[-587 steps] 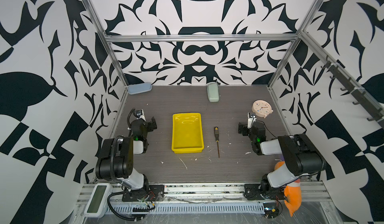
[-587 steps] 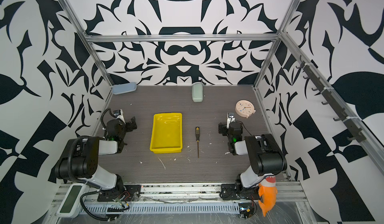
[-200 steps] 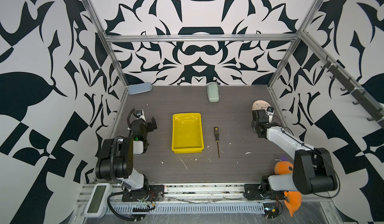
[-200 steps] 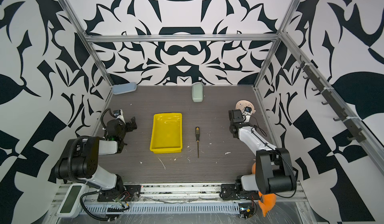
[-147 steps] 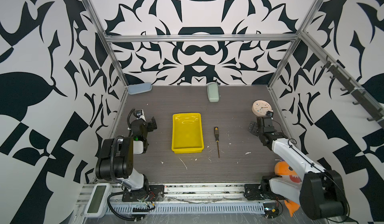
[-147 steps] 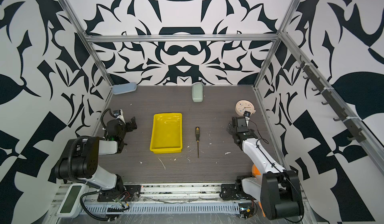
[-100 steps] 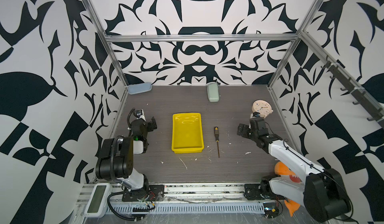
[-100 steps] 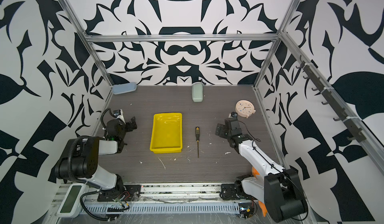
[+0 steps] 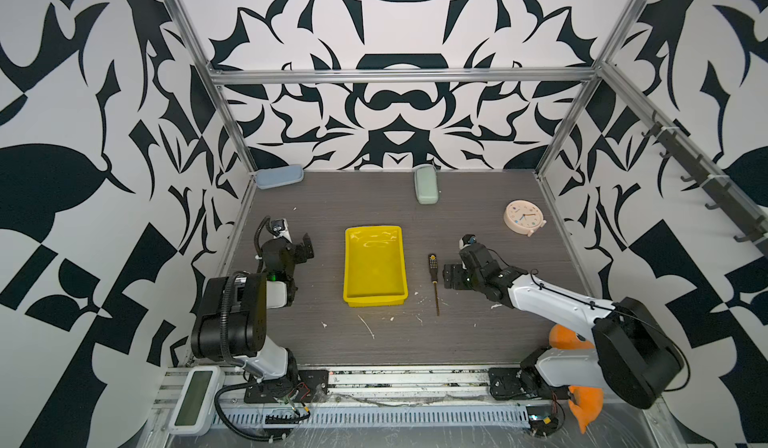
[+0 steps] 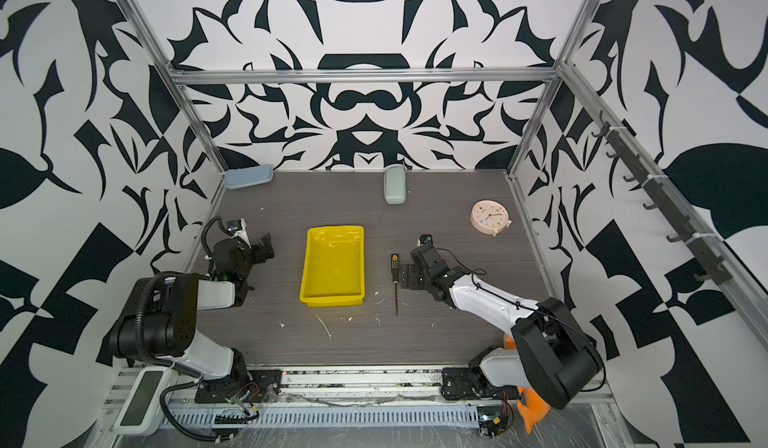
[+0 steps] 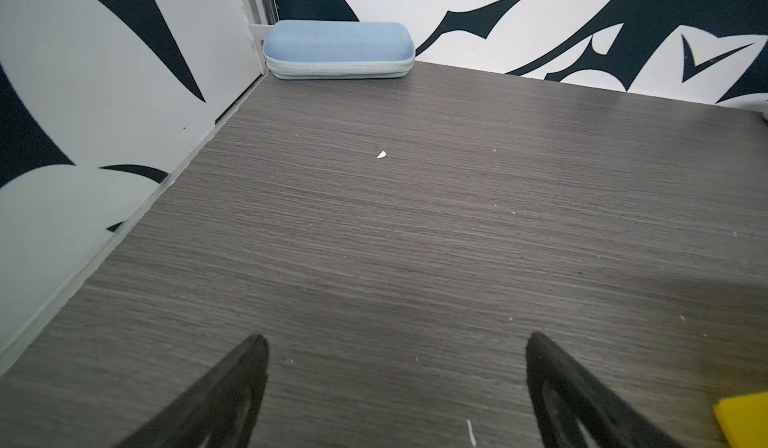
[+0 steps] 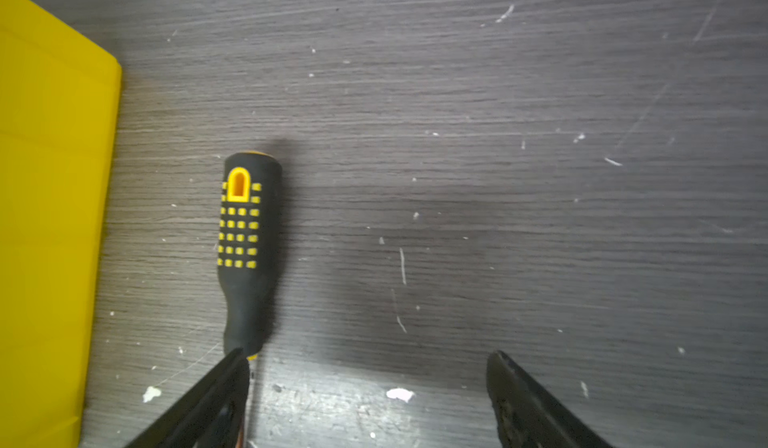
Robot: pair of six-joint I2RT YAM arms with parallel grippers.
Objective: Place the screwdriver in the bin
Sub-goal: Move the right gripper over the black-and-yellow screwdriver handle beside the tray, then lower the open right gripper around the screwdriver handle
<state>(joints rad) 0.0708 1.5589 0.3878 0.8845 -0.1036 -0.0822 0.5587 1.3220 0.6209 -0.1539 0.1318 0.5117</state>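
Observation:
The screwdriver (image 9: 434, 284) (image 10: 395, 279) lies flat on the dark table just right of the bin, with its black, yellow-dotted handle (image 12: 247, 238) toward the back. In both top views the yellow bin (image 9: 374, 267) (image 10: 332, 267) is empty; one edge shows in the right wrist view (image 12: 50, 217). My right gripper (image 9: 446, 276) (image 10: 405, 277) (image 12: 368, 356) is open, low and right beside the screwdriver. One fingertip (image 12: 237, 363) is over the handle's neck, and only bare table lies between the jaws. My left gripper (image 9: 306, 247) (image 11: 397, 339) is open and empty at the far left.
A pale blue case (image 9: 278, 176) (image 11: 338, 49) sits in the back left corner and a green case (image 9: 426, 184) against the back wall. A pink clock (image 9: 524, 217) lies at the right. White scraps (image 9: 368, 327) dot the table in front of the bin.
My right arm has swung from beside the clock leftward and down to the screwdriver, with its jaws a little less wide. The left arm, the screwdriver and the bin have not moved.

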